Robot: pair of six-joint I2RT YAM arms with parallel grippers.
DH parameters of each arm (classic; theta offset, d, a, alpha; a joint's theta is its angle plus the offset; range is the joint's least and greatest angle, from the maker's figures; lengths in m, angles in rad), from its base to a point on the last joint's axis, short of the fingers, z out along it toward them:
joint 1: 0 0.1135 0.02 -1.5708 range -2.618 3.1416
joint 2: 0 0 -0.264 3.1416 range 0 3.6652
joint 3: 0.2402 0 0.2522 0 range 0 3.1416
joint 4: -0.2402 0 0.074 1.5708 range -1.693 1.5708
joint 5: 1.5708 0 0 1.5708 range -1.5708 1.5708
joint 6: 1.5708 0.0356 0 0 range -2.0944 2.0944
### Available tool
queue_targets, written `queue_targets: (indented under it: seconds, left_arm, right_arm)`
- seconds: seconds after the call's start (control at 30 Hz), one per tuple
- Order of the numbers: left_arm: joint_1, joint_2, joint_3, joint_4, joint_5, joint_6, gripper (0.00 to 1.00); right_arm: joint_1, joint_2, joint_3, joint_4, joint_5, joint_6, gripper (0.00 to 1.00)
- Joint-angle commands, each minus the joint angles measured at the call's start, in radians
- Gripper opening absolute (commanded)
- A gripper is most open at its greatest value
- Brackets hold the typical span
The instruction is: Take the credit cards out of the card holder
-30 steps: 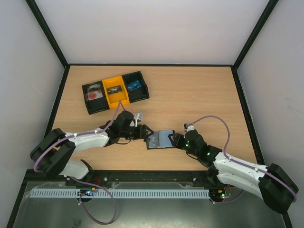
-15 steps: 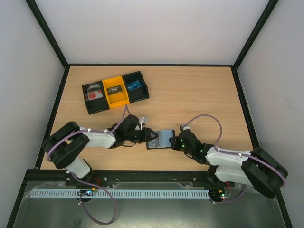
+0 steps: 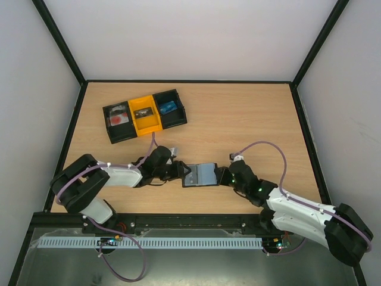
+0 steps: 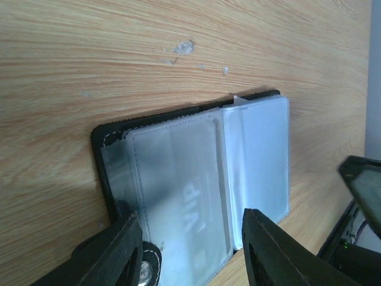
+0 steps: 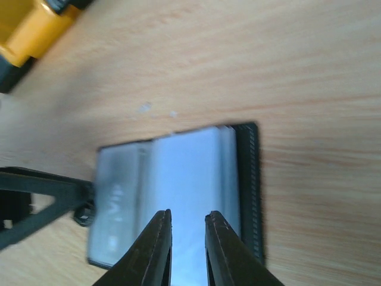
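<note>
The card holder (image 3: pixel 199 176) lies open and flat on the wooden table (image 3: pixel 250 119), near its front edge, between the two arms and well apart from the black-and-yellow tray (image 3: pixel 146 127) at the back left; its black cover faces down and its pale pocket panels face up; in the left wrist view the card holder (image 4: pixel 178 179) shows clear pockets, and through one of them a pale card of the credit cards (image 4: pixel 193 223) is seen, with the letters VIP on it; the panel beside it is light blue, and whether it is a card or only a pocket I cannot tell; the left end effector (image 3: pixel 183 173) is at the left edge of the card holder, and its fingers stand clearly apart over that edge (image 4: pixel 190 217), one finger (image 4: pixel 113 250) just beside a round snap (image 4: pixel 146 271), holding nothing that I can see; the right end effector (image 3: pixel 221 176) is at the right edge; its fingers are narrow (image 5: pixel 189 214), with the light blue panel showing in the small gap, and I cannot tell if they pinch anything.
</note>
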Motion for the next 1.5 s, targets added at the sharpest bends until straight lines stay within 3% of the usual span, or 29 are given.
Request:
queue_targets:
  seconds: [0.0, 0.17, 0.4, 0.73, 1.07, 1.47]
  left_arm:
    - [0.005, -0.053, -0.012, -0.087, -0.071, 0.016, 0.49]
    - [0.007, -0.081, -0.012, -0.096, -0.064, -0.001, 0.49]
    - [-0.016, -0.172, 0.005, -0.108, -0.024, -0.014, 0.58]
    - [-0.117, -0.037, 0.071, 0.084, 0.061, -0.064, 0.63]
    - [-0.153, 0.009, 0.137, -0.077, -0.071, -0.033, 0.64]
    - [-0.153, 0.069, 0.166, -0.151, -0.112, -0.015, 0.64]
  right_arm:
    - [0.005, -0.052, 0.05, -0.021, -0.019, 0.021, 0.17]
    - [0.008, 0.01, 0.067, 0.063, -0.055, 0.05, 0.17]
    - [0.023, 0.149, 0.096, 0.164, -0.103, 0.056, 0.17]
    - [0.023, 0.265, 0.05, 0.274, -0.115, 0.089, 0.16]
    - [0.023, 0.267, 0.0, 0.304, -0.09, 0.105, 0.16]
    - [0.023, 0.267, -0.018, 0.319, -0.081, 0.112, 0.16]
